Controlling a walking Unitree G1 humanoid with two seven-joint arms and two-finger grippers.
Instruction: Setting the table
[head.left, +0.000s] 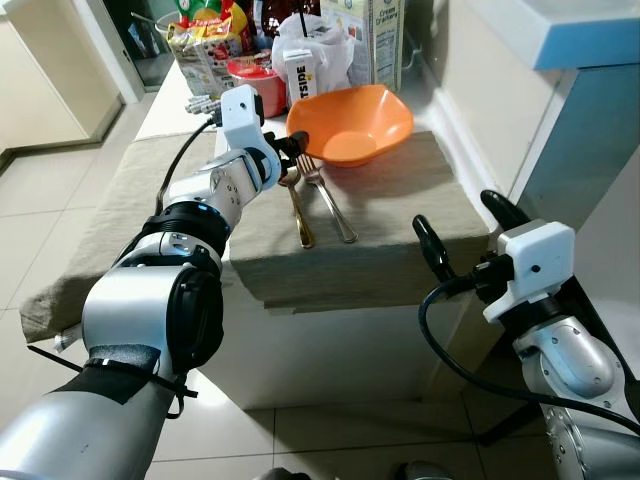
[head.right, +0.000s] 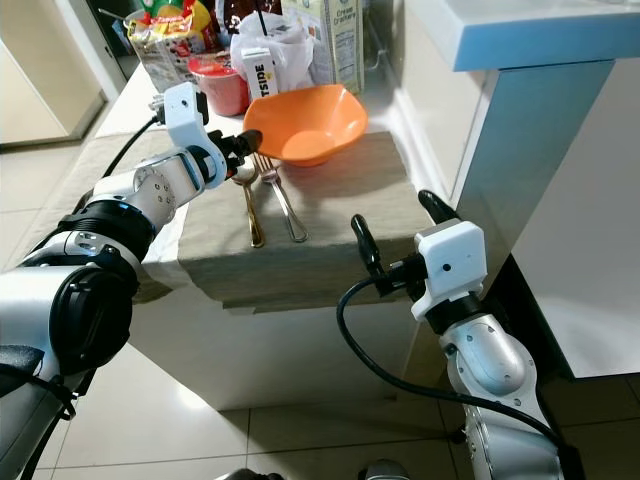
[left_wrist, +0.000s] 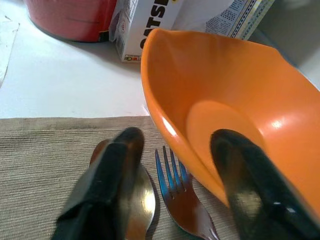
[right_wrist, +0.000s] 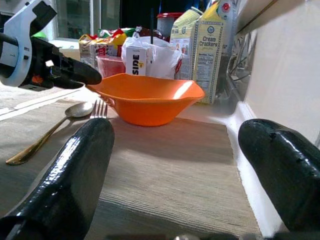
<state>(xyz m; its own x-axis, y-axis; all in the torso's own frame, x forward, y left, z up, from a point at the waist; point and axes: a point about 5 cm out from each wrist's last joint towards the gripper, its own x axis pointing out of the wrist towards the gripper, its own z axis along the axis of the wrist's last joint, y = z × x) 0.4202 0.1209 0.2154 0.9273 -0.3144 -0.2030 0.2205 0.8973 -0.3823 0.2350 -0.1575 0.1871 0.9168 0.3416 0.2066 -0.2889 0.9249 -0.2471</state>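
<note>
Left gripper (head.left: 288, 150) upper centre-left, my 2 fingers parted and gripping nothing, tips at the orange bowl (head.left: 352, 122) rim, above the spoon (head.left: 296, 205) and fork (head.left: 326, 198) lying side by side on the beige mat (head.left: 400, 225). Right gripper (head.left: 466, 235) lower right at the mat's near corner, fingers wide apart, holding nothing.
</note>
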